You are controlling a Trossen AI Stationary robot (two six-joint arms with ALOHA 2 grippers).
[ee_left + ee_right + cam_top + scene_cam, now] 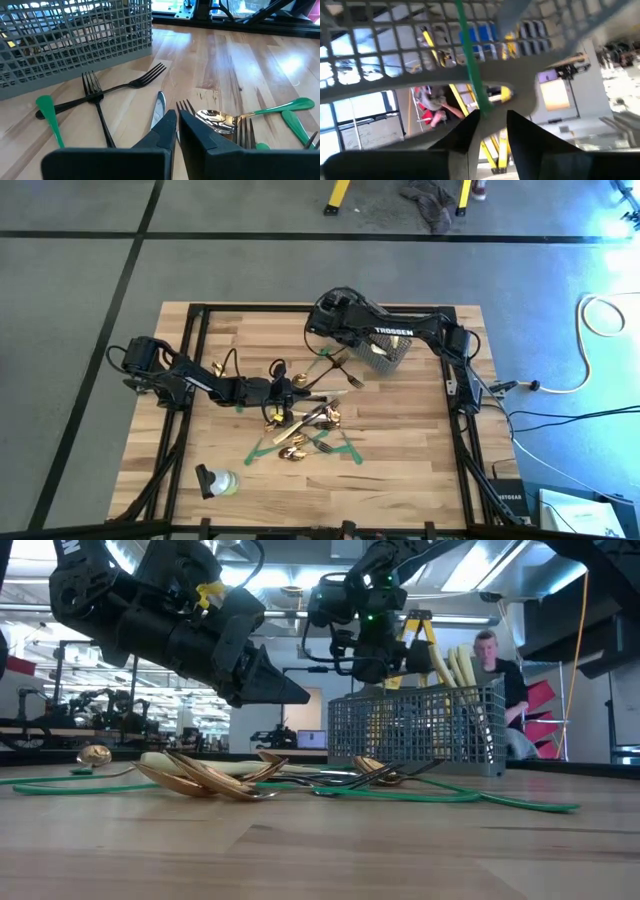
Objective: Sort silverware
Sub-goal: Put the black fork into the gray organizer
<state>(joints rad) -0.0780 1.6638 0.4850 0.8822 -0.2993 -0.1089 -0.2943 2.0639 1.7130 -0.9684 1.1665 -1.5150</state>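
Left gripper: the left gripper (176, 125) hangs low over the wooden table (420, 470), on the side of the grey mesh basket (385, 352) facing the cutlery pile; its dark fingers (165, 131) are pressed together with nothing between them.
Right gripper: the right gripper (492, 120) is above the basket's open top, seen in the low view (372, 668); its fingers (520, 127) stand slightly apart, and whether they grip anything cannot be told. A thin green handle (470, 65) runs across its view just ahead of the tips.
Basket: the basket (418, 730) stands upright on the table's far right part; cream-handled knives (455, 668) rise upright out of its top.
Silverware, appearance: shiny gold spoons (205, 778), dark metal forks (102, 92) with slim straight handles, and a bright knife blade (158, 107).
Silverware, place: most pieces lie scattered on the table just beside the basket, towards the table's middle (305, 420). Two dark forks lie crossed just in front of the basket wall (75, 40); a gold spoon (216, 119) lies bowl-up beside the left gripper's tips.
Green handles: some of the spoons and forks on the wood have flat green handles.
Background: a person (492, 655) shows behind the basket, beyond the table.
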